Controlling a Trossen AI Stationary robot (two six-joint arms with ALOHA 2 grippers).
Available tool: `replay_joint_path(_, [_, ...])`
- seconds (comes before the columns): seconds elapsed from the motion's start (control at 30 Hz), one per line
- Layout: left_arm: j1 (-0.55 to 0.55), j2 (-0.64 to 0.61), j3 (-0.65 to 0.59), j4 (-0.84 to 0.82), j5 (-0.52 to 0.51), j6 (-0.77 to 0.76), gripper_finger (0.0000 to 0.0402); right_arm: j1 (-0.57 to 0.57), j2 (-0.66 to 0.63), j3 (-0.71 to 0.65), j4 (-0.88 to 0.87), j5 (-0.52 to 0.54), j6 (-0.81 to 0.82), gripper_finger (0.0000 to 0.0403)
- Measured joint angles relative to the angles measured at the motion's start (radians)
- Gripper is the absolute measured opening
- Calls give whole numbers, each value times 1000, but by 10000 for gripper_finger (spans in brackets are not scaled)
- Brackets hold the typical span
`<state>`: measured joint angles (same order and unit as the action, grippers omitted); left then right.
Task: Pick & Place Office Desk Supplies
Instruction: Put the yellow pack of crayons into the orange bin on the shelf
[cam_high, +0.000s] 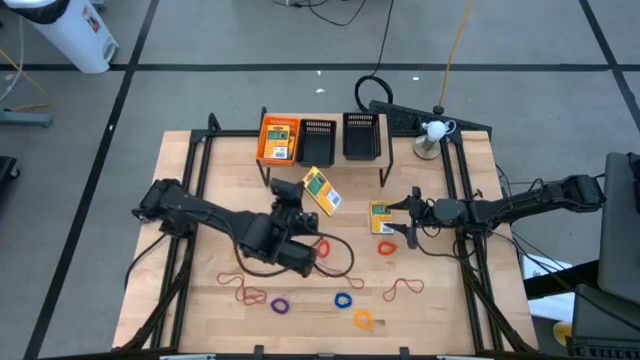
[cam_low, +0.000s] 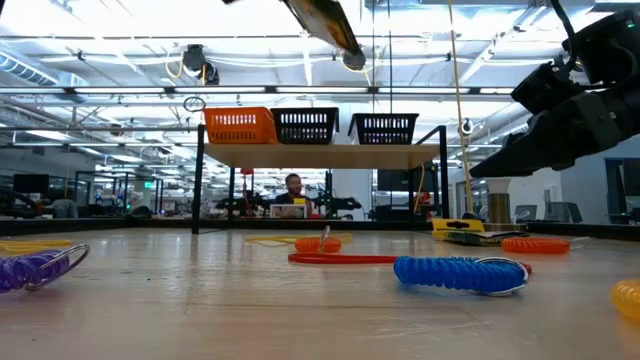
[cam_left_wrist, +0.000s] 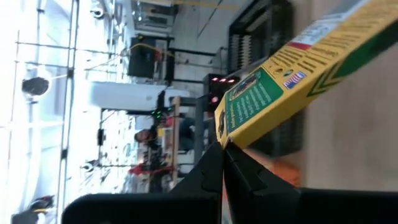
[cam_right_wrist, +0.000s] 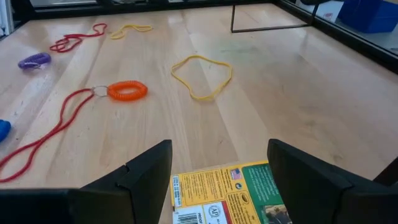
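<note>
Your left gripper (cam_high: 303, 192) is clamped on a flat yellow packet with a green label (cam_high: 321, 190), holding it up off the wooden table (cam_high: 440, 310) in front of the raised shelf's orange mesh tray (cam_high: 279, 138). To its right, your right gripper (cam_high: 407, 212) hangs with fingers spread wide over a second flat yellow packet (cam_high: 383, 217) lying on the table, not gripping it.

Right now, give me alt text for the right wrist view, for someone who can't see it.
The right claw hangs open just above a yellow and green packet lying on the wooden table. Beyond it lie a yellow rubber-band loop, an orange coil ring on a red cord, and a purple ring.
</note>
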<state>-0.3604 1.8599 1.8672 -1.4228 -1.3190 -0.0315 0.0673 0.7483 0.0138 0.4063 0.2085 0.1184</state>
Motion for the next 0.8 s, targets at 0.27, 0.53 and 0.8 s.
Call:
replay_joint_path(0.27, [48, -42, 51, -150, 28, 27, 0, 0, 0, 0, 4, 0, 3, 254])
replay_joint_path(0.53, [126, -132, 51, -147, 214, -88, 0, 0, 4, 0, 24, 0, 8, 254])
replay_joint_path(0.8, [217, -175, 50, -148, 519, -477, 0, 0, 4, 0, 38, 2, 35, 254])
